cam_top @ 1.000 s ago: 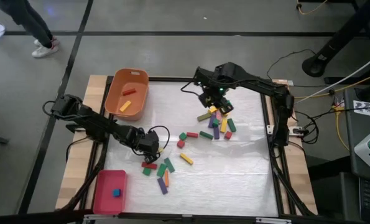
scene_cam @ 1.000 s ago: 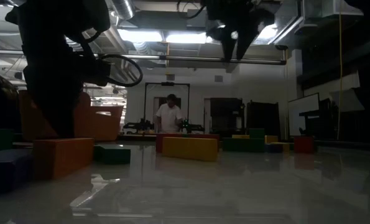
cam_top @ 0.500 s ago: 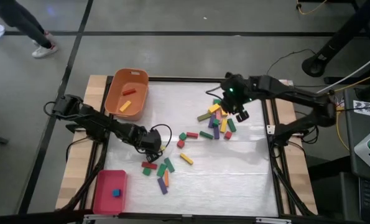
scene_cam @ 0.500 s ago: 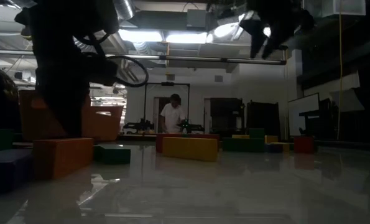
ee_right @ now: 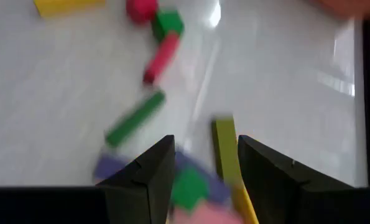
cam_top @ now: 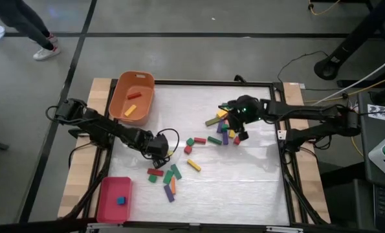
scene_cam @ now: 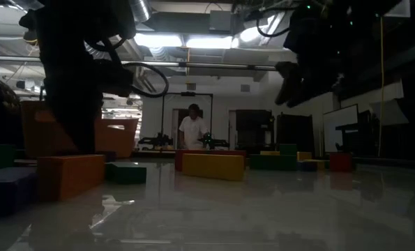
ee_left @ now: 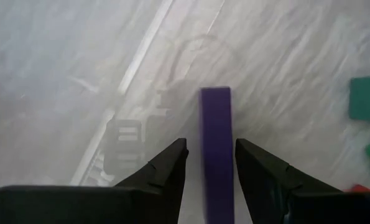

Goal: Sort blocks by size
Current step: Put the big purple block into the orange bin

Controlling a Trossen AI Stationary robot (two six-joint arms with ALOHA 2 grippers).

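Blocks: two loose groups on white table top (cam_top: 244, 181); landmark = orange tub (cam_top: 132, 97) at table's far-left corner.
Pile nr R arm: mixed cluster (cam_top: 226, 129) well to the right of tub; yellow, purple, green, red, olive pcs jumbled, some touching.
Strays: green bar (cam_top: 214, 140), red bar (cam_top: 200, 140), green cube (cam_top: 190, 140), red cube (cam_top: 187, 149) in a line betw. the pile and L gripper; also seen in R wrist view.
Yellow bar: lone (cam_top: 193, 165), nearer front edge than strays, well apart from tub.
Front group: red, green, orange, purple pcs (cam_top: 169, 178) just in front of L gripper.
In tub: yellow bar (cam_top: 131, 110) + red bar (cam_top: 134, 96), lying flat, apart.
Red tray: (cam_top: 108, 204) front-left corner, straight in front of tub; one blue cube (cam_top: 121, 200) inside.
L gripper: (cam_top: 157, 147) down low over table betw. tub and front group; fingers (ee_left: 169, 165) part-spread, purple bar (ee_left: 216, 149) lying betw. them. Gaps show either side of bar in wrist view, so not clamped.
R gripper: (cam_top: 237, 123) right at the pile's edge, arm reaching in from the side opp. the tub; fingers (ee_right: 153, 165) apart, nothing gripped; olive bar (ee_right: 224, 146) and blurred pcs lie beyond the gap.
Low view: orange block (scene_cam: 71, 174) and purple block (scene_cam: 213, 166) nearest camera, most else dark.
Room: person in white top (scene_cam: 191, 130) far behind table; another person's legs (cam_top: 24, 26) on floor beyond tub.
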